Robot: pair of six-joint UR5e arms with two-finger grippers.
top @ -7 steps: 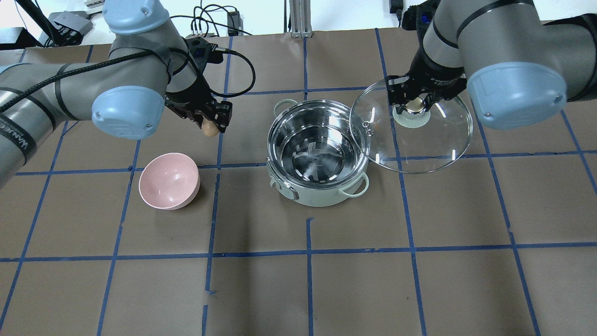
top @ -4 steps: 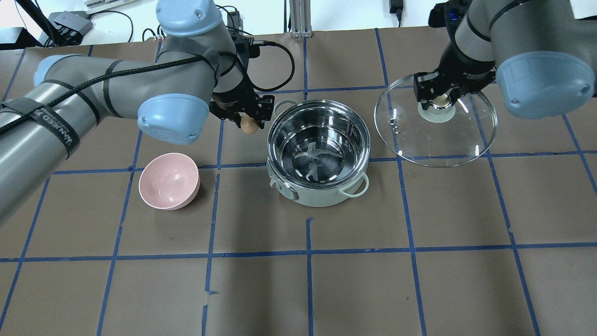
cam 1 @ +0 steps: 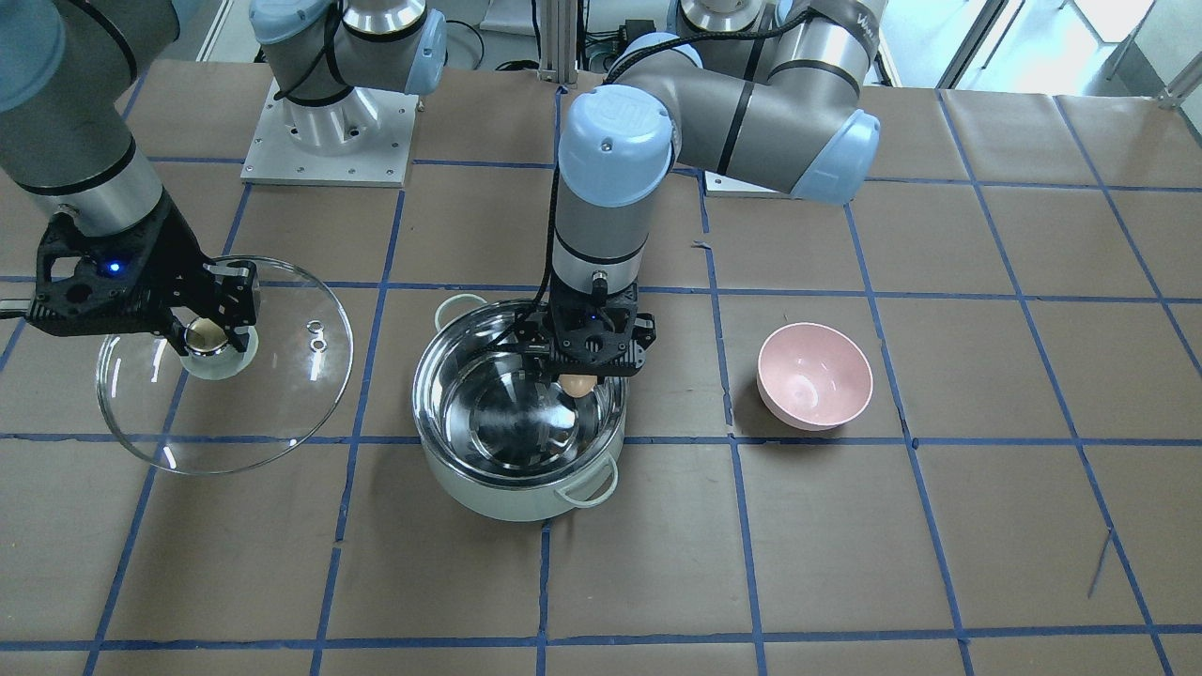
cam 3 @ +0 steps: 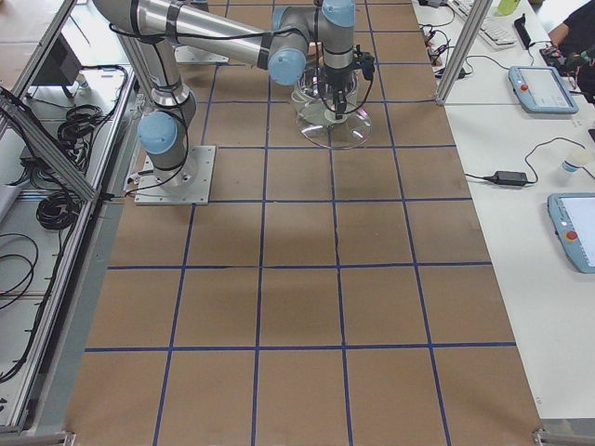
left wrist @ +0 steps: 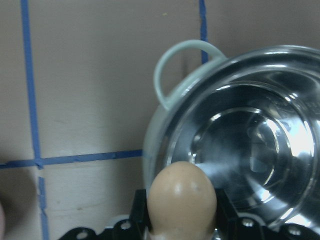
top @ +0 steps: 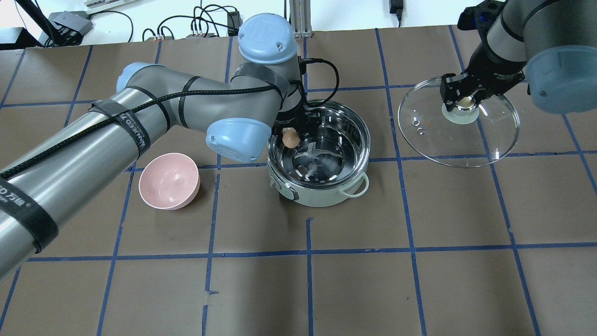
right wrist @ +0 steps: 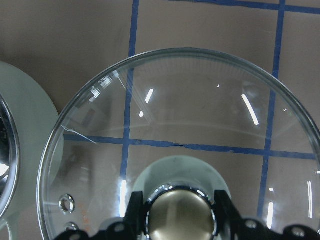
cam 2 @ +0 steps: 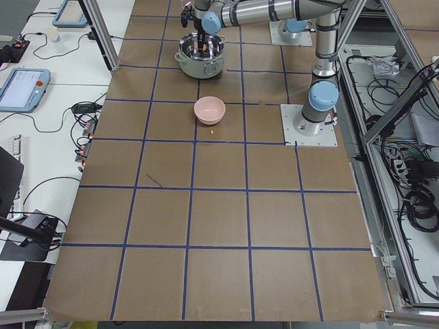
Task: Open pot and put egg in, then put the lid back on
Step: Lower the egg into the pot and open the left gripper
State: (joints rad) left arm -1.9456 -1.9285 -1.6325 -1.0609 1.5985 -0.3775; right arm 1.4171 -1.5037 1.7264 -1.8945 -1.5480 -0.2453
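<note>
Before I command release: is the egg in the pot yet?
Not yet. The egg is clamped in the left gripper, over the open, empty pot.

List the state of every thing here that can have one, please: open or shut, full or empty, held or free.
pot: open, upright, nothing inside it.
egg: held over the pot's opening, near the rim, not yet let go.
lid: off the pot, held to one side of it.
pink bowl: upright, empty, free.
left gripper: shut on the egg.
right gripper: shut on the lid.
</note>
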